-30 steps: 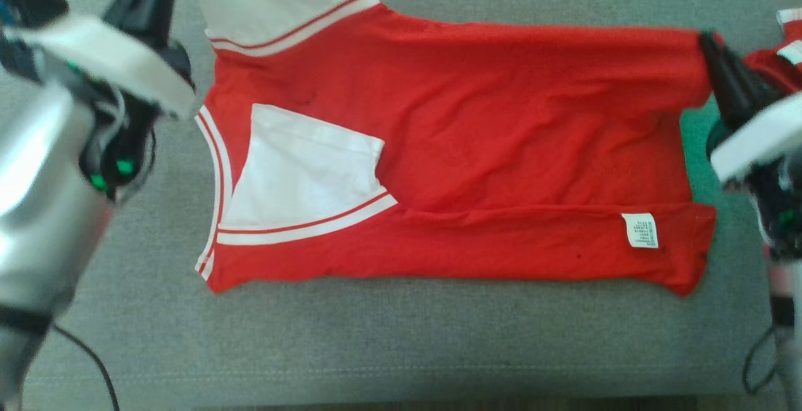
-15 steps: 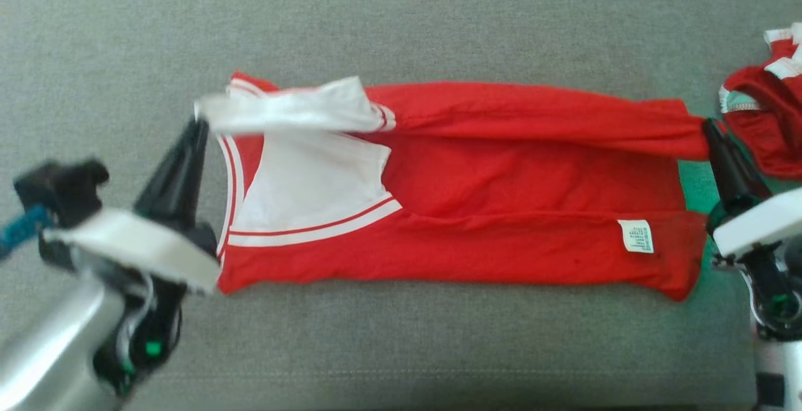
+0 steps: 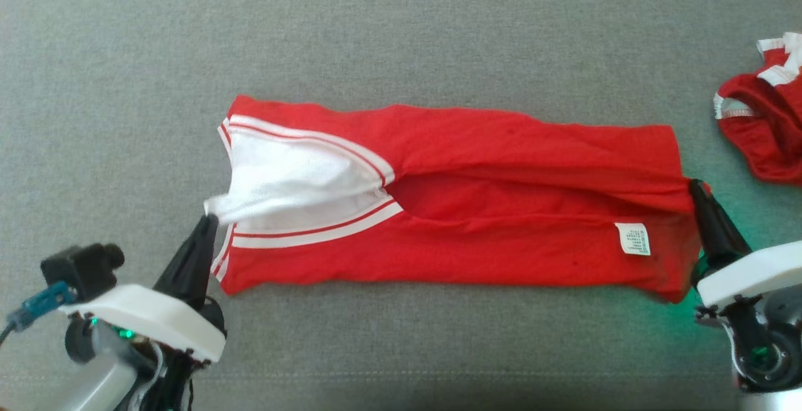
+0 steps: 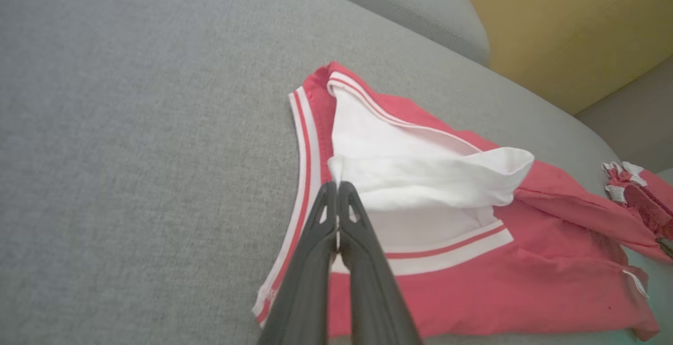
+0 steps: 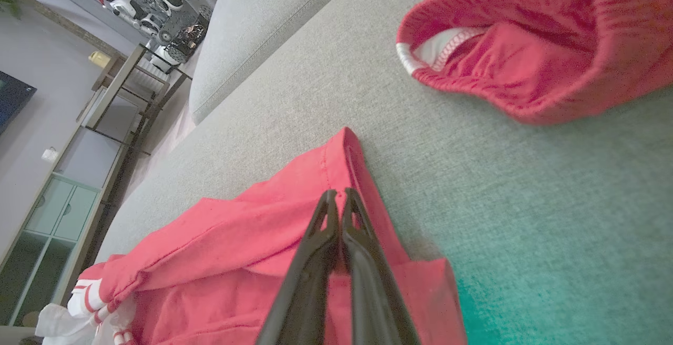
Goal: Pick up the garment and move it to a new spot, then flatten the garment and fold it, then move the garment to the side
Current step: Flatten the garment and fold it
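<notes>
The garment [image 3: 501, 210] is a red shirt with white sleeves and striped trim, lying lengthwise on the grey sofa cushion [image 3: 401, 41]. Its far long side is folded over toward me. My left gripper [image 3: 207, 218] is shut on the white sleeve [image 3: 294, 179] at the shirt's left end, and the left wrist view shows the fingertips [image 4: 330, 192] pinching that sleeve's edge [image 4: 368, 171]. At the right end, my right gripper [image 3: 693, 185] is shut on the red hem corner, seen clamped in the right wrist view [image 5: 339, 193]. A white care label [image 3: 633, 239] shows near the right end.
A second red garment with white trim [image 3: 764, 129] lies bunched at the right edge of the cushion [image 5: 526, 45]. A back cushion [image 4: 399, 3] rises behind the seat. Beyond the sofa stand a shelf unit and cabinet [image 5: 79, 176].
Both grippers have carried the shirt's far edge toward me, folding the far side over the near half. The head camera's picture has shifted too.
</notes>
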Robot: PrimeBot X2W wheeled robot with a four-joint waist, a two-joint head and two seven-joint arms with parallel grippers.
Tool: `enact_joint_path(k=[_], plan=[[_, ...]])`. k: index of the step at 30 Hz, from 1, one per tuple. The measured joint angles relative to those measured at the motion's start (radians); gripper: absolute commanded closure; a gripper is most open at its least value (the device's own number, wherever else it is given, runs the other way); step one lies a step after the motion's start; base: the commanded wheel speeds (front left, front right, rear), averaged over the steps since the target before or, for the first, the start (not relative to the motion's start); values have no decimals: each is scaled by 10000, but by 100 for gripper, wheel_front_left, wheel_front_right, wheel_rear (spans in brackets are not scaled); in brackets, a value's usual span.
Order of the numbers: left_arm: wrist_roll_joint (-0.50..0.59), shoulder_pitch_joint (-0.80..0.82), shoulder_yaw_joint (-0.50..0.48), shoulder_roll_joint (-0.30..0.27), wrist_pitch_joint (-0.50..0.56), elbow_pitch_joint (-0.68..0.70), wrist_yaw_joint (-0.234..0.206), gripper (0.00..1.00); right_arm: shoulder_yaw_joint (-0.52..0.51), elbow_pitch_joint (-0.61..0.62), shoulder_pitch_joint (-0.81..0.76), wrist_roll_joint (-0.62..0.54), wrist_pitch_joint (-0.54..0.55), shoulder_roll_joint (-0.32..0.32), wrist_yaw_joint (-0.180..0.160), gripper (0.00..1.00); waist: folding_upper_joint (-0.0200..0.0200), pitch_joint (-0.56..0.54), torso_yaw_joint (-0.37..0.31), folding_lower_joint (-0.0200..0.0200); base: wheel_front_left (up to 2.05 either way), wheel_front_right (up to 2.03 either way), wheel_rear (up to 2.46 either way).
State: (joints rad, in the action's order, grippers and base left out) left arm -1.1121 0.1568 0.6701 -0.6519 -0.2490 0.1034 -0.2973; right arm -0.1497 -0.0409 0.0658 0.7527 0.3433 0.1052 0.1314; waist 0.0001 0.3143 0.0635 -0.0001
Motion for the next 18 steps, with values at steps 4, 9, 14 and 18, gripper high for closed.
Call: enact_joint_path(k=[4, 9, 14, 18], plan=[[-184, -121, 42, 222, 12, -644, 174, 0, 165, -130, -35, -205, 0, -29, 0, 0, 0, -67, -45, 0, 0, 0, 0], [-151, -118, 21, 612, 10, -1166, 341, 0, 514, -75, -360, -1139, -617, 15, 0, 0, 0, -166, -35, 0, 0, 0, 0], [548, -111, -362, 1095, 6, -1329, 345, 0, 800, 217, -419, -1933, -1664, 27, 0, 0, 0, -333, -17, 0, 0, 0, 0], [1634, -97, -1400, 1730, -6, -1229, 564, 0, 796, 502, -401, -2790, -2397, 29, 0, 0, 0, -517, -12, 0, 0, 0, 0]])
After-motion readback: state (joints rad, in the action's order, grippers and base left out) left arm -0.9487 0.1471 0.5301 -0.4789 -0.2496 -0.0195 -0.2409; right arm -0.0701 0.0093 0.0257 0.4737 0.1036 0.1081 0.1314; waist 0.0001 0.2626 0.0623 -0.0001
